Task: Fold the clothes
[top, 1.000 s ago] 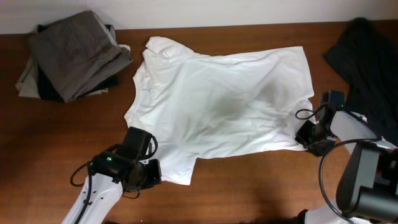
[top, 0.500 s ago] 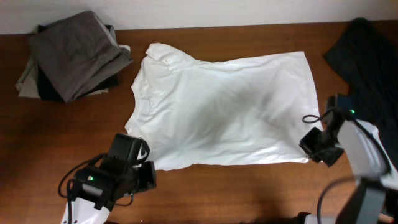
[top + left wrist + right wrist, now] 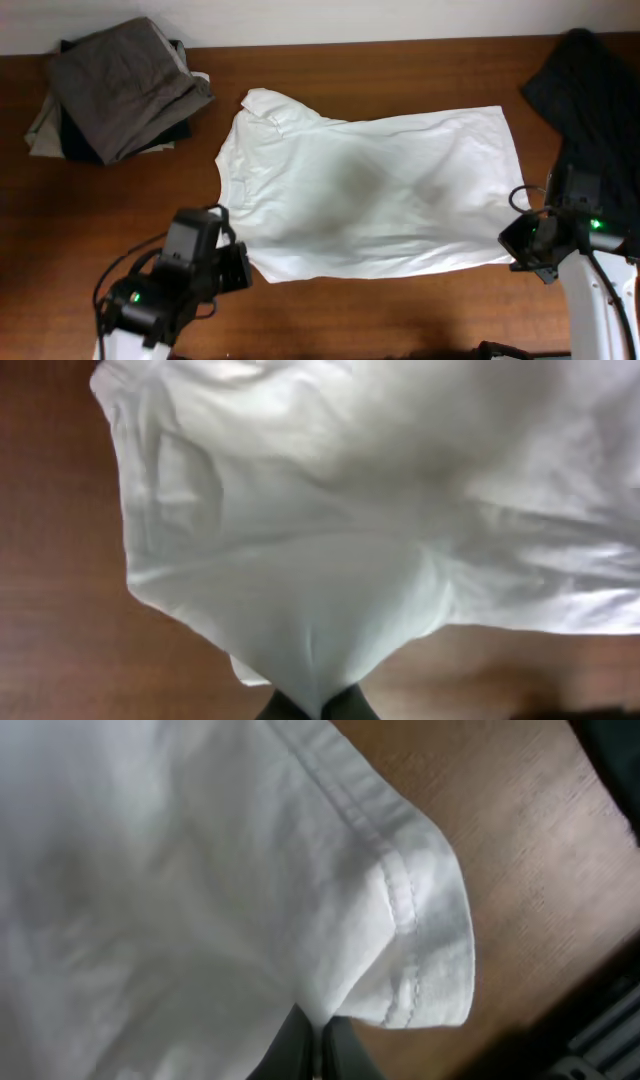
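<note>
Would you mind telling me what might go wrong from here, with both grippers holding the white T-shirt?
1. The left gripper pinches only a small peak of the T-shirt, so the fabric may slip out when lifted.
2. The right gripper holds just the hem corner, close to the dark garment; a swing could drag that garment.
3. The far sleeve lies bunched, so a fold may trap creases.

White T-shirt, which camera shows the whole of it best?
The overhead view. It shows nearly the whole outline of the T-shirt, its near edge held up off the table. The left wrist view shows only creased fabric close up. The right wrist view shows only one stitched hem corner.
</note>
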`<action>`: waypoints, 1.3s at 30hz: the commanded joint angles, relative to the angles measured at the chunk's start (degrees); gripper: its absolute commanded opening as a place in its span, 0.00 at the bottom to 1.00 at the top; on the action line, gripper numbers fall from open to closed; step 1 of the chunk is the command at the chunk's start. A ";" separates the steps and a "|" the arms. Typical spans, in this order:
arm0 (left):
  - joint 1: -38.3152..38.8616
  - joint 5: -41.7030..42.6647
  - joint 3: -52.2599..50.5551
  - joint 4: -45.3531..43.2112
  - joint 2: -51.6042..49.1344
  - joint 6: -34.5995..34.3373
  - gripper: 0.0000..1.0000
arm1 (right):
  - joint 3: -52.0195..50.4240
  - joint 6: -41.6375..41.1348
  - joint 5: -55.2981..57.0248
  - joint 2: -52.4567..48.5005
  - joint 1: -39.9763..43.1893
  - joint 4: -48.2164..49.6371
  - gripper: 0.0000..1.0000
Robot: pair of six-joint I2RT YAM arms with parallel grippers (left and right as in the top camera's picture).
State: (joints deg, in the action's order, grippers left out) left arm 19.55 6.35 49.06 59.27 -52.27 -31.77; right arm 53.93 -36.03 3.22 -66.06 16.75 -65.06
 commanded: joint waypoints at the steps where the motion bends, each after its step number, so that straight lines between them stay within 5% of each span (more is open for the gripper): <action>1: 0.17 -3.91 0.87 -3.39 -7.08 -0.55 0.01 | -0.26 -0.66 0.52 -1.79 0.13 3.30 0.04; 12: 0.15 -17.51 0.87 -25.09 -19.47 -0.52 0.01 | -0.26 -0.46 -5.01 -13.40 -2.25 17.07 0.04; 18: 0.17 -17.77 0.87 -30.16 -22.03 -0.52 0.01 | -0.26 -2.16 -5.11 -21.49 -6.93 24.11 0.04; 28: 0.15 -19.50 0.87 -38.32 -33.79 -0.52 0.01 | -0.26 -3.74 7.61 -21.79 -8.07 27.50 0.04; 39: 0.11 -24.61 0.87 -45.16 -35.58 1.90 0.02 | -0.26 -3.69 8.24 -21.88 -8.07 33.18 0.04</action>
State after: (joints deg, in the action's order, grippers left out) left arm 19.55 -16.62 49.30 15.46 -87.55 -30.89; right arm 53.78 -39.00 9.65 -87.50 8.99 -32.29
